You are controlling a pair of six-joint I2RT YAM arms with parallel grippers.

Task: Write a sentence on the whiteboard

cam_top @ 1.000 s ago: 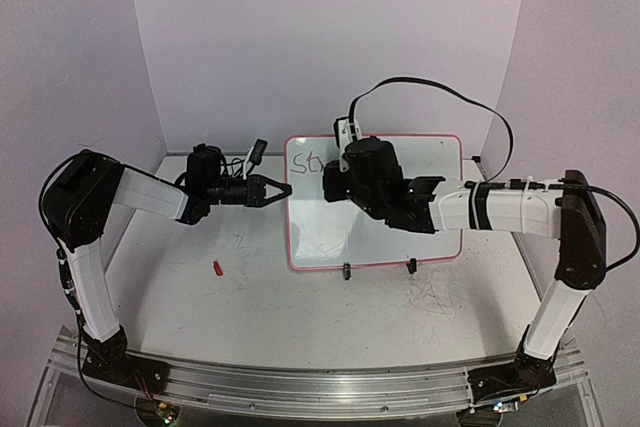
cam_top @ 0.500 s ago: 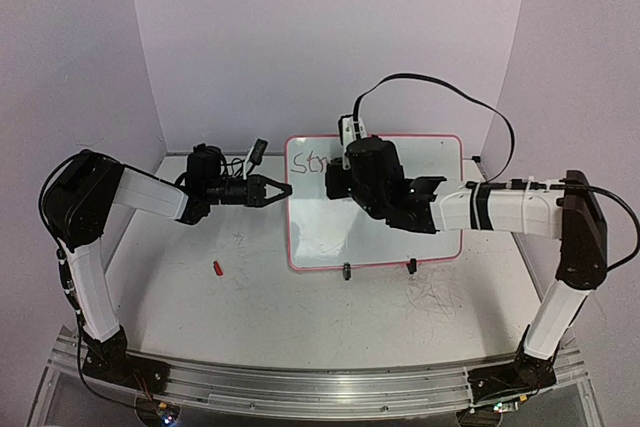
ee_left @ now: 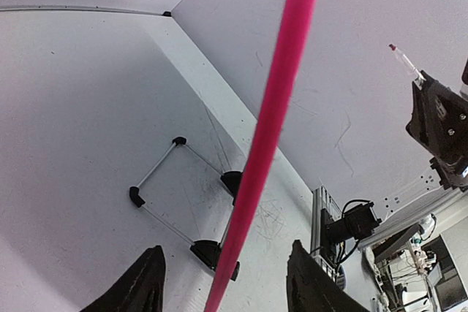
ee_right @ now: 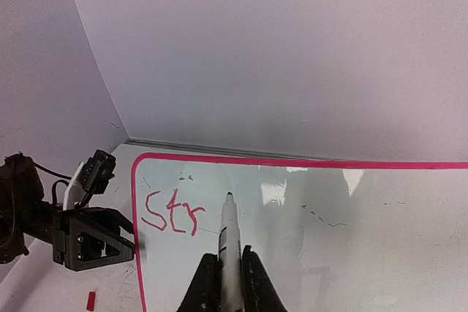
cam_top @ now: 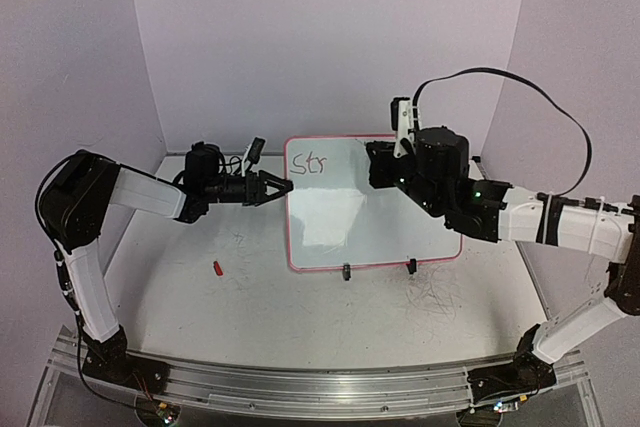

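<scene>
Red "Str" starts the sentence (ee_right: 172, 213) on the whiteboard (ee_right: 365, 253); right claw (ee_right: 228, 259), clamping the marker (ee_right: 229, 231), should land lightly just beside it once the open left claw (ee_left: 227, 253) pinches the whiteboard's left rim.

Left jaws now apart, marker (ee_right: 229, 246) aloft.

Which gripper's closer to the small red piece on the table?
Left. The left gripper is at the whiteboard's left rim, beyond and right of the red piece. The right gripper, holding the marker, is over the whiteboard, farther off.
</scene>
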